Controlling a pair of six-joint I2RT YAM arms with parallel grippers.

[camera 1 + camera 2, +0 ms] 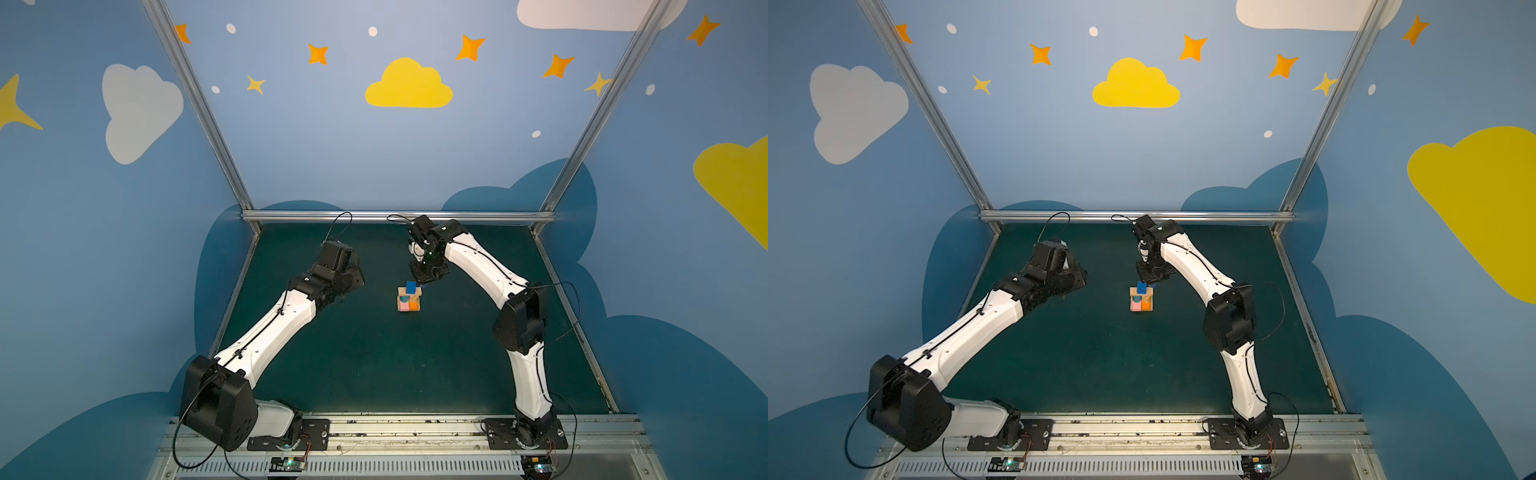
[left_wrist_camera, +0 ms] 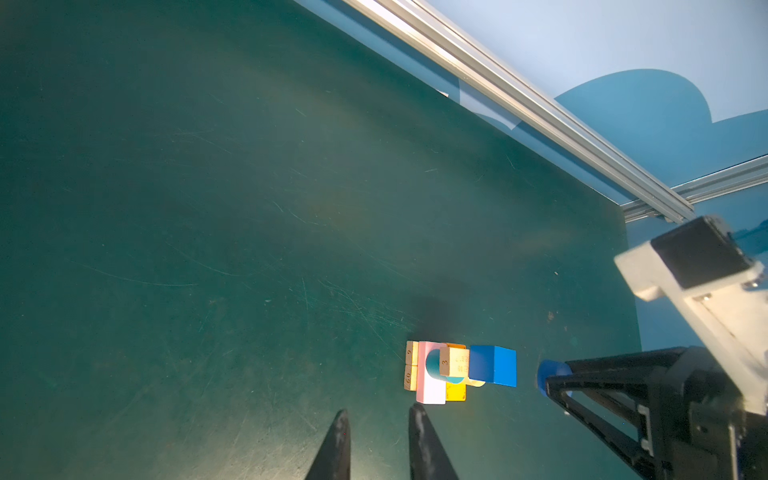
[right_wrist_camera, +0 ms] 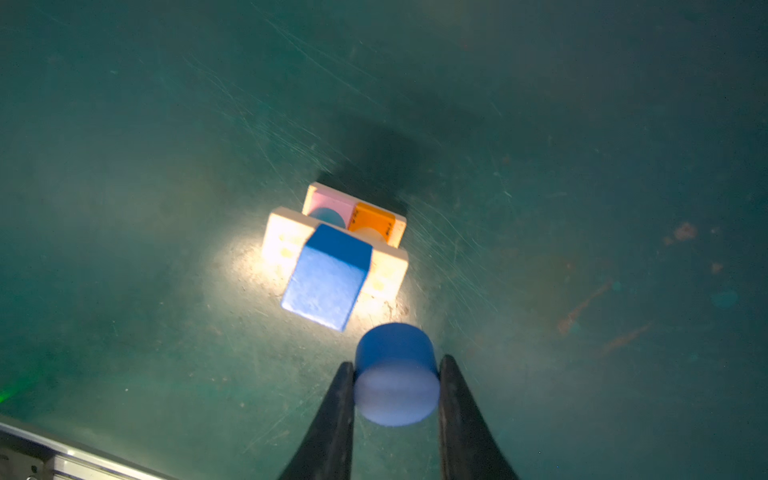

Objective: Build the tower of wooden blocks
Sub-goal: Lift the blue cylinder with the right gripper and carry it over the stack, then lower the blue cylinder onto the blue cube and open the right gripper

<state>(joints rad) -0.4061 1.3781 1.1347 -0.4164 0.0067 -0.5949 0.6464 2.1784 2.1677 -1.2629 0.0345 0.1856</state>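
Note:
The wood block tower [image 1: 409,299] [image 1: 1141,300] stands mid-mat. Tan base bars [image 2: 411,365] carry a pink bar [image 3: 328,199] and an orange bar [image 3: 372,216]. A teal cylinder [image 3: 328,217] and a tan cylinder [image 3: 370,233] hold up a tan bar [image 3: 282,241]. A blue cube [image 3: 328,278] [image 1: 411,286] sits on top. My right gripper [image 3: 397,362] is shut on a dark-blue cylinder [image 3: 397,374] [image 2: 550,372], in the air just beside and behind the cube. My left gripper [image 2: 379,415] is open and holds nothing, a little left of the tower.
The green mat [image 1: 374,365] is bounded by an aluminium rail [image 1: 399,216] at the back and side rails [image 1: 573,316]. Blue painted walls surround the cell. Both arm bases sit on the front rail [image 1: 399,432].

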